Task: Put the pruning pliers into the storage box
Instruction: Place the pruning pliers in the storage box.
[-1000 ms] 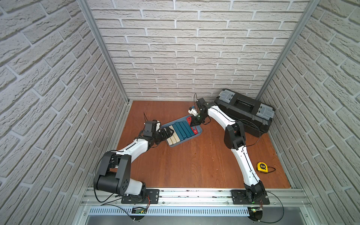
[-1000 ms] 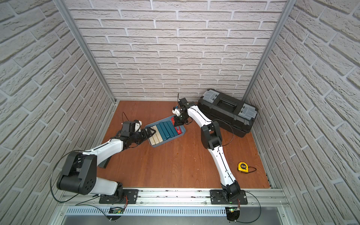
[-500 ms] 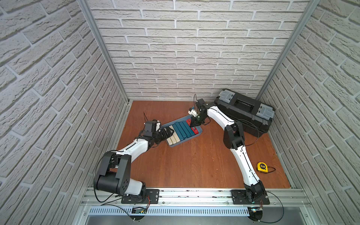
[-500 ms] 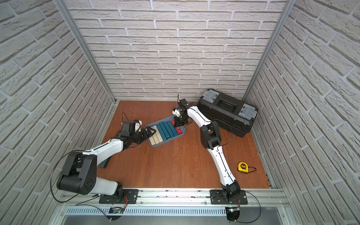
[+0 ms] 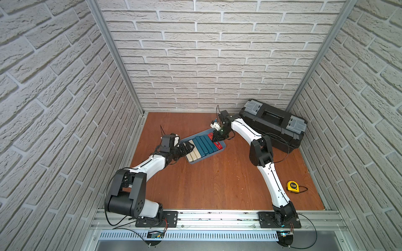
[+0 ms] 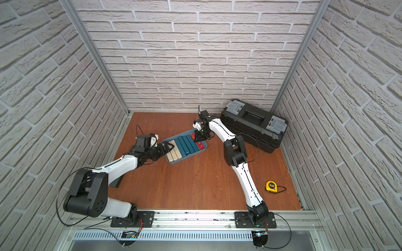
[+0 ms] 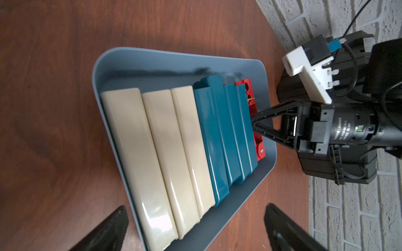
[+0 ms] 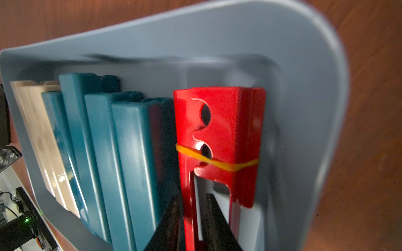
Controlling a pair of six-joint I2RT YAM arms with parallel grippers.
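Note:
The red pruning pliers (image 8: 217, 130), bound by a yellow rubber band, lie in the light blue storage box (image 8: 217, 32) beside the teal bars. In both top views they show at the box's right end (image 5: 220, 147) (image 6: 201, 146). My right gripper (image 8: 192, 197) straddles one red handle, with a thin gap at one finger, so it is open. It also shows from above (image 5: 216, 141) (image 6: 198, 140) and in the left wrist view (image 7: 253, 123). My left gripper (image 7: 195, 208) stands wide open at the storage box's (image 5: 208, 157) left end (image 5: 189, 147), holding nothing.
Three cream bars (image 7: 152, 152) and several teal bars (image 7: 217, 130) fill most of the box. A big black toolbox (image 5: 272, 123) stands at the back right, close behind my right arm. A yellow tape measure (image 5: 292, 186) lies at the front right. Brick walls close in three sides.
My right gripper's jaws have parted a little from the red handle. The pliers stay in the box. The left arm has not moved.

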